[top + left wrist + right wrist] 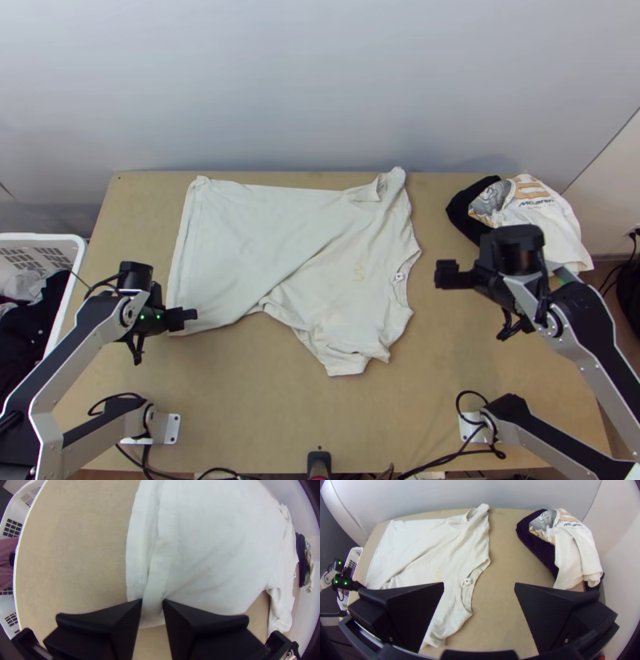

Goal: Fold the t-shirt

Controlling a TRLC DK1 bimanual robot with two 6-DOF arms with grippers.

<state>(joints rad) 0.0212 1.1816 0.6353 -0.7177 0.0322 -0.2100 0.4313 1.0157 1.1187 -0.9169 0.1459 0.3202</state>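
A: And here we are at the light wooden table (264, 416), with the off-white cotton t-shirt (240, 240) lying across its middle!

B: Spread out, but skewed: the hem is toward the left, the neckline toward the right, and a long diagonal ridge crosses the body. One sleeve (348, 362) points toward the near side, its edge rumpled, and there's a yellow squiggle (358, 272) on the cloth.

A: Look at the left gripper with its wide flat black fingers (186, 316), right by the near corner of the hem!

B: In the left wrist view the left gripper (152, 602) has just a narrow gap between its tips, with the hem strip showing in that gap. Is it pinching the cloth? I can't tell from here.

A: Over to the other side, the matching black right gripper (446, 274), off to the right of the neckline and apart from the shirt!

B: Wide, very wide! In the right wrist view its fingers stand far from each other, with bare wood between their tips and nothing held.

A: Beyond it, at the far right, a heap of black and white garments with orange print (540, 204).

B: And out left, beside the table, a white plastic basket with slotted sides (80, 248), dark and pale clothes inside!
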